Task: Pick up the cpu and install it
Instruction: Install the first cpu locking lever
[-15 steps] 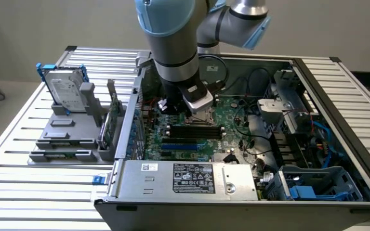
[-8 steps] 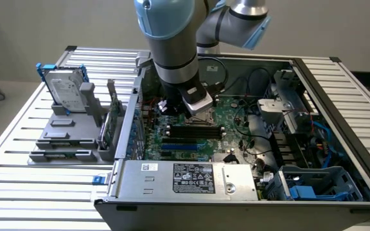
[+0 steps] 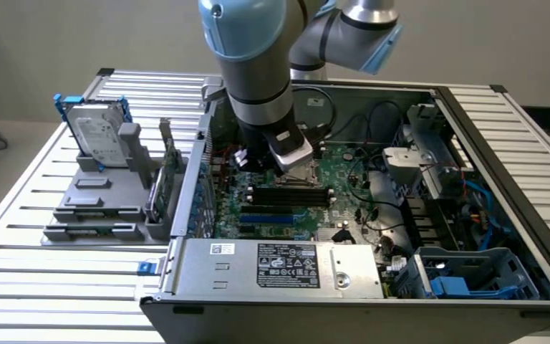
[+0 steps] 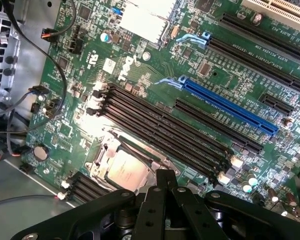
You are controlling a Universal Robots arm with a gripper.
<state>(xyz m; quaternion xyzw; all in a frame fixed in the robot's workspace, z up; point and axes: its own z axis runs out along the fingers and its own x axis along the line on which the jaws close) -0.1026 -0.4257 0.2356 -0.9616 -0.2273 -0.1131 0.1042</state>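
One open computer case lies on a slatted aluminium table, with a plain pale wall behind it. The arm reaches down into the case, and its gripper hangs just above the green motherboard with its fingers drawn fully together, holding nothing. Directly beneath the fingertips, the cpu sits flat in its metal-framed socket, its pale silvery top showing. Just beyond the socket from the gripper run the black memory slots, and farther off the long blue expansion slot. In the exterior view, well away from the gripper towards that view's left, a grey fixture on the table holds a silver hard drive upright in a blue-edged frame. In front of the gripper, the power supply closes the near end of the case.
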